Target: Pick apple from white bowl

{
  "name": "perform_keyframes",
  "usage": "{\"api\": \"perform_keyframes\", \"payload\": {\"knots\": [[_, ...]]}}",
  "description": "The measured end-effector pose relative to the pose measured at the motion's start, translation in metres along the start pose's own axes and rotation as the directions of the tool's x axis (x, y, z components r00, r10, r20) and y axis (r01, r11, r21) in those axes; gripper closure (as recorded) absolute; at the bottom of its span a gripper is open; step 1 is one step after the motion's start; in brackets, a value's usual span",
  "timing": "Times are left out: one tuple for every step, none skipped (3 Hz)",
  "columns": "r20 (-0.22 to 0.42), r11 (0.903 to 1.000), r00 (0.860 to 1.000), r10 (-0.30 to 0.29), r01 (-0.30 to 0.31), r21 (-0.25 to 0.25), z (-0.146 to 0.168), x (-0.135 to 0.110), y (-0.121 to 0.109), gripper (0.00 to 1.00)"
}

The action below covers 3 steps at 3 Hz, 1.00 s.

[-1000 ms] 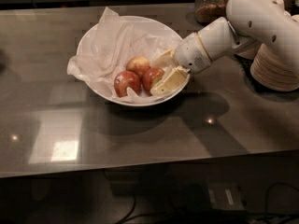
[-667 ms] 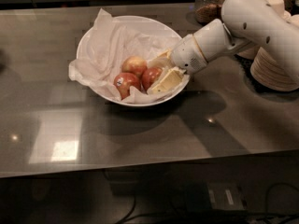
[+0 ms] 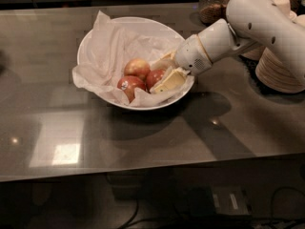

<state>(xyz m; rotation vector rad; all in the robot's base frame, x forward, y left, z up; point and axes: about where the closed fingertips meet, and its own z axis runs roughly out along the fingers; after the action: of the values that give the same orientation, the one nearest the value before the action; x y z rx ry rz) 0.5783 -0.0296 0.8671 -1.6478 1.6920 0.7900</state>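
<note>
Inside the white bowl [image 3: 153,26] rim, the gripper [image 3: 161,74] gapes beside an apple [image 3: 152,78].

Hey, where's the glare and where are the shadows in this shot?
Camera view: a bright square glare patch on the table at lower left; dark shadows of the white bowl and the arm fall toward the front; the pincer, inside the bowl by the apples, is well lit.

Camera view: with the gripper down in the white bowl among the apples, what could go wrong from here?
The gripper is open around the right apple, crowded by the front apple; closing may knock it aside or grip off-centre. Tissue paper bunches under the lower finger and could get pinched, dragging on the white bowl.
</note>
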Motion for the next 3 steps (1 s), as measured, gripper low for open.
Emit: {"api": "perform_keyframes", "payload": {"knots": [[0.007, 1.0000, 1.000, 0.004, -0.004, 0.003, 0.0003, 0.0002, -0.0009, 0.78], [0.017, 0.9999, 1.000, 0.007, -0.008, 0.010, -0.0014, -0.0006, -0.0023, 0.99], [0.046, 0.9995, 0.999, 0.004, -0.006, 0.032, -0.0094, -0.0037, -0.0071, 1.00]]}}
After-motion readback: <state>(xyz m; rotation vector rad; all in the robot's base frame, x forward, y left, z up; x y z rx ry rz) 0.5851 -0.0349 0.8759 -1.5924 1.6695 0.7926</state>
